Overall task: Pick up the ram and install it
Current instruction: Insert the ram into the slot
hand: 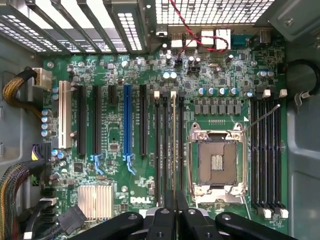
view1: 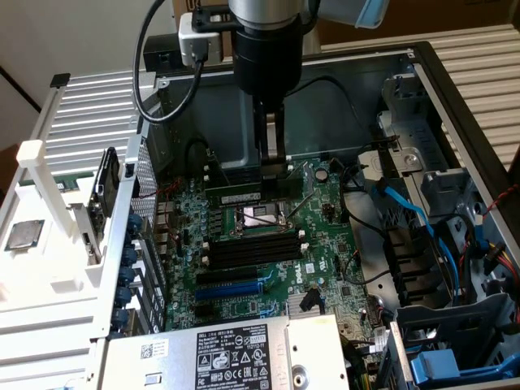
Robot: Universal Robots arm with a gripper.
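— Where is the ram (view1: 234, 197) now?

— It is held up in the air, long edge down, above the nearer bank of memory slots. It is running from the exterior view's left to the exterior view's right. In the wrist view the ram (hand: 174, 150) is showing only its thin edge, lying along the black slots (hand: 161, 150) just beside the socket (hand: 217, 162).

— And the claw, what is it doing?

— The gripper (view1: 274, 169) is reaching straight down into the case. Its fingers are pinching the ram tightly, near the end toward the exterior view's right. In the wrist view the gripper (hand: 175, 220) is clamping that thin edge.

— Is the ram sitting fully in a slot?

— No, it is still held above the slots.

— What is lying nearer?

— The blue slot (view1: 236, 284), and the power supply (view1: 236, 357) is sitting nearest.
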